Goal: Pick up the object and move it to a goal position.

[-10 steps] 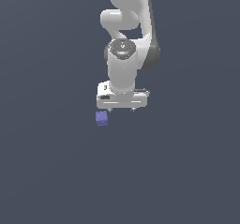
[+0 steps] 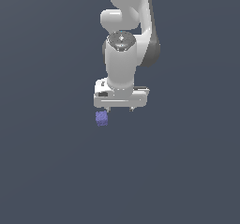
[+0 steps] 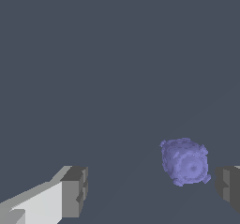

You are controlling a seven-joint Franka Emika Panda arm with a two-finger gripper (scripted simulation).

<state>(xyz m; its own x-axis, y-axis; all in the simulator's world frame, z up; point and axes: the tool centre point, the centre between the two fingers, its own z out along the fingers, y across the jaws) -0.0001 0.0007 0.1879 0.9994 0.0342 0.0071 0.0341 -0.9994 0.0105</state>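
Two dark fingertips (image 3: 75, 190) stand wide apart on the end effector (image 2: 120, 109), so it is spread open and grips nothing. In the wrist view the gap between them shows only bare counter (image 3: 117, 78) across most of its width, with the cube (image 3: 184, 161) sitting close to one fingertip and well away from the other. The exterior view agrees: the small blue-purple cube (image 2: 101, 118) lies just beyond the end effector's corner, toward the exterior view's left and a little below its fingertips, not centred under the palm.

The step in hand looks like the approach before the grasp. To do it well, I would judge that the end effector needs to shift sideways toward the cube until it sits midway between the fingertips, and only then descend. Coming down from here risks a fingertip landing on the cube's top or nudging it aside. The cube is much narrower than the opening, so there is plenty of slack once it is centred. Its speckled faces look rough, which should help the pads hold. No goal marker shows in either view.
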